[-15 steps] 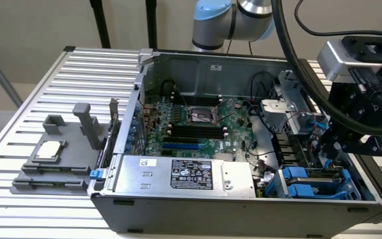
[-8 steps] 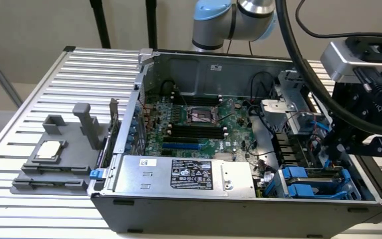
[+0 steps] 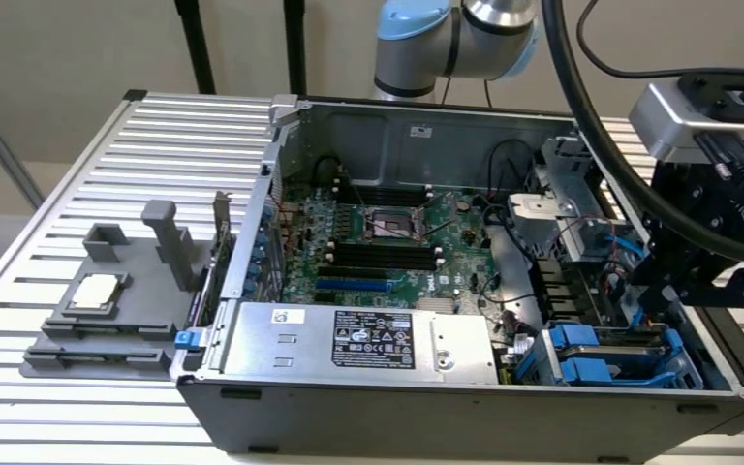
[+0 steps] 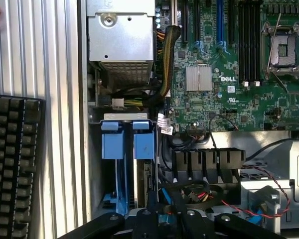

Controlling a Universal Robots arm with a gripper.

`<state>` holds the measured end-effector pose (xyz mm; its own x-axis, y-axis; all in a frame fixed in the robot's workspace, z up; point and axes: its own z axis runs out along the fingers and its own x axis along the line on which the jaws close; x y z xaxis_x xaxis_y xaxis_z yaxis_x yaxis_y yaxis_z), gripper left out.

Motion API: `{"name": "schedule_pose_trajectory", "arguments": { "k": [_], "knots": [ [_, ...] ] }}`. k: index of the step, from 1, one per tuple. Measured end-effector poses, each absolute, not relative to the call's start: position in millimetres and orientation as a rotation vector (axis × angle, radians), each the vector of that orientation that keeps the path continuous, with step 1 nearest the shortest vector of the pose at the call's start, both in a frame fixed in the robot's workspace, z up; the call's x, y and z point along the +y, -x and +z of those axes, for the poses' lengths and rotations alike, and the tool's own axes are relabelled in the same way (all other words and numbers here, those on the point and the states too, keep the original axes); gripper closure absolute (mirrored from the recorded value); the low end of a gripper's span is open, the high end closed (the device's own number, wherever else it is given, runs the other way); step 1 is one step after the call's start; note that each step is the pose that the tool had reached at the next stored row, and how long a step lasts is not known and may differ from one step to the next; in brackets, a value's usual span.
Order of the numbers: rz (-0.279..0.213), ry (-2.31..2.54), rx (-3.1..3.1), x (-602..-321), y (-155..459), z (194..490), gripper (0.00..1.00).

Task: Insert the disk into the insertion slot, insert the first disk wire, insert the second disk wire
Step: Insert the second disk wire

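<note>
In the exterior view, the open computer case (image 3: 476, 407) lies on a slatted metal table (image 3: 152, 126), with the silver power supply box (image 3: 346, 339) along its near wall. The insertion slot (image 3: 542, 360), a grey drive cage with blue rails, sits just beside the power supply on the exterior view's right. The disk (image 3: 611, 373) in its bright blue frame rests inside the cage. The black gripper (image 3: 663, 291) hangs just above the end of the cage farthest from the power supply, so the disk lies below it and reaches out towards the power supply. The gripper stands part open; whether it grips anything cannot be told. In the wrist view, the gripper (image 4: 154, 219) is over the cage end away from the power supply (image 4: 122, 45). The disk (image 4: 143, 177) stands in the insertion slot (image 4: 95, 169), seen edge-on beside a blue rail. Its long axis runs straight from the gripper towards the power supply, and its blue tab end points at the power supply. The green motherboard (image 4: 214, 99) lies alongside the power supply, with the CPU socket (image 4: 284, 45) farther off.
</note>
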<state>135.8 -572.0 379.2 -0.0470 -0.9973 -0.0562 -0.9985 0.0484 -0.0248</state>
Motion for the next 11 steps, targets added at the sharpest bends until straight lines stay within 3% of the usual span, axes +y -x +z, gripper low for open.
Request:
{"name": "schedule_pose_trajectory", "arguments": {
  "k": [2, 11],
  "knots": [
    [0.033, 2.128, 2.232, -572.0, -136.0, 378.5, 0.67],
    [0.024, 2.135, 2.237, -571.8, -137.0, 371.8, 0.67]
  ]
}}
